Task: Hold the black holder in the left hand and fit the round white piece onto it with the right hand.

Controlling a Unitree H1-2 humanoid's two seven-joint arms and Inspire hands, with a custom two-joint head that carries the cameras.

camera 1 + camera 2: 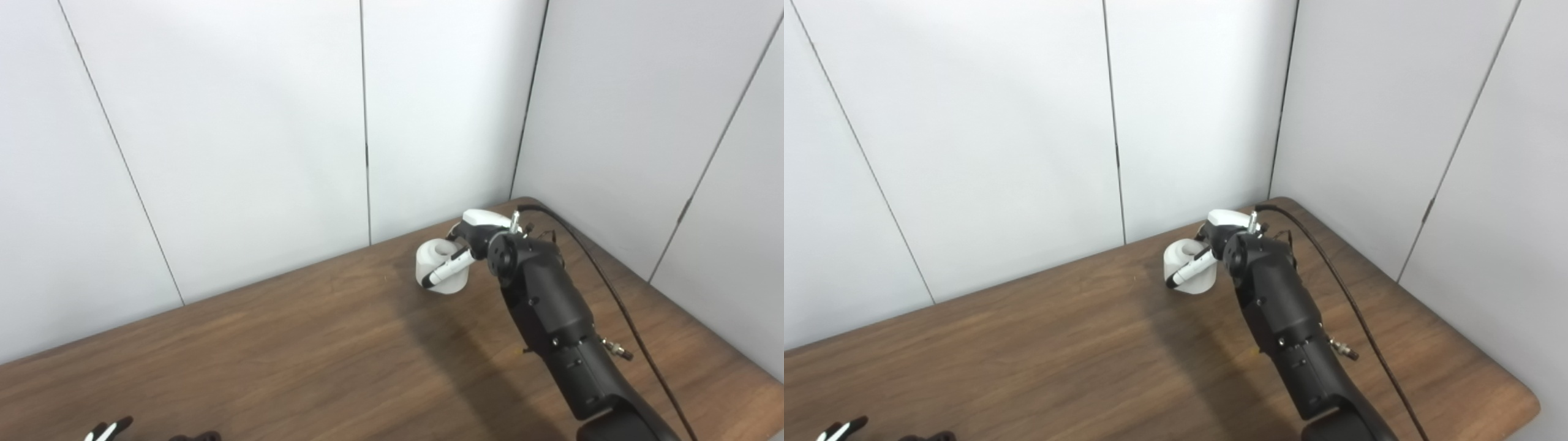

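Note:
The round white piece (433,254) is a short cylinder with a hole in its top, at the far side of the wooden table (294,343). My right hand (473,240) reaches it from the right; one finger (450,267) lies across its front and the rest of the hand is behind it, so the hand is closed around it. I cannot tell whether the piece rests on the table or is just off it. Only the fingertips of my left hand (107,431) show at the bottom left edge. A dark shape (196,437) beside them may be the black holder; most of it is cut off.
White wall panels (245,122) stand close behind the table and along its right side. A black cable (612,294) runs from the right wrist down along the arm. The table's rounded right corner (1528,401) is near the arm.

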